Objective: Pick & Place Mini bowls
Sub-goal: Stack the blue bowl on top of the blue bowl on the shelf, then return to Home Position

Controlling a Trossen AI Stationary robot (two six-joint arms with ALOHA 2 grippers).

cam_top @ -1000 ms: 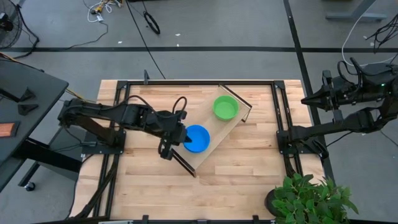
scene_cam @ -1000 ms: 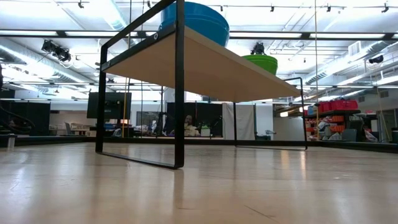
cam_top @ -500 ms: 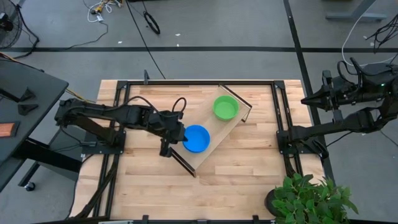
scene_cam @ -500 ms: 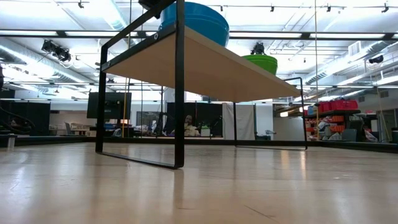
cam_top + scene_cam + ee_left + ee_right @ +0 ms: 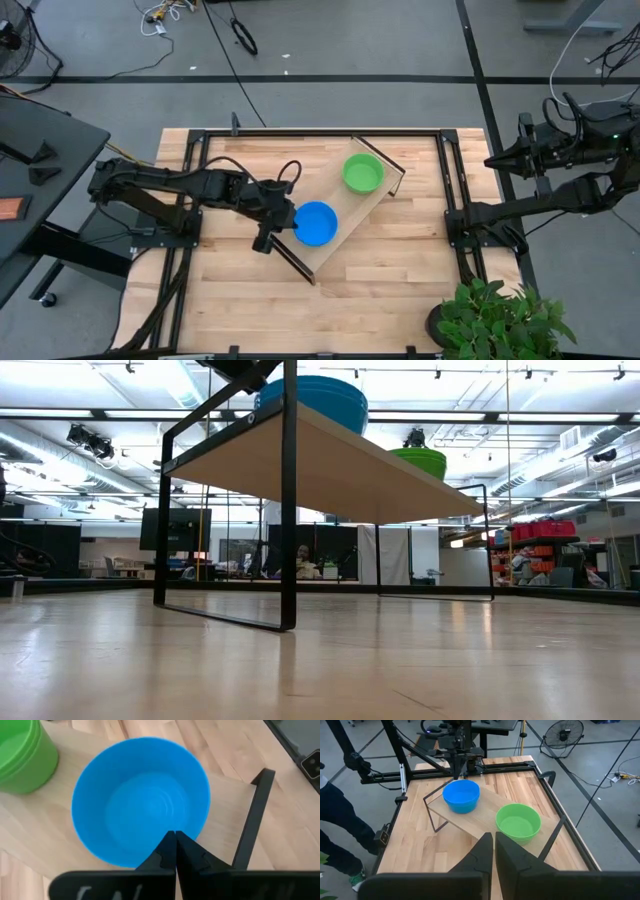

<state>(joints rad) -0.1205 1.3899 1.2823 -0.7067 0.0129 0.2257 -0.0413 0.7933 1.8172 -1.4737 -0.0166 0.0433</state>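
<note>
Nearest the work: left gripper (image 5: 270,232), fingers (image 5: 170,851) pressed together on nothing, hovering just left of the blue bowls (image 5: 316,222), tips pointing toward the rim but clear of it. Blue stack lying straight ahead of those shut fingers in the left wrist view, rim almost at the tips; no long axis to line up on, being round, so any approach across the rim looks equal. Left arm far the nearer of the two.

Blue bowls: smooth, glossy bright plastic, round and shallow, thin rim; seen from table height as nested rims on the raised board. Resting on the near-left end of the tray (image 5: 350,215), a long pale wooden board on thin black metal legs, set slantwise on the counter (image 5: 400,270), long axis running from near-left to far-right.

Farther along the same board, at its far-right end: green bowls (image 5: 362,173), same smooth plastic, nested, well apart from the blue.

Farthest off: right gripper (image 5: 493,851), narrowly shut and empty, parked beyond the counter's right edge, facing back over the counter.

Likely needed next: fingers opened before any grasp on the rim.
</note>
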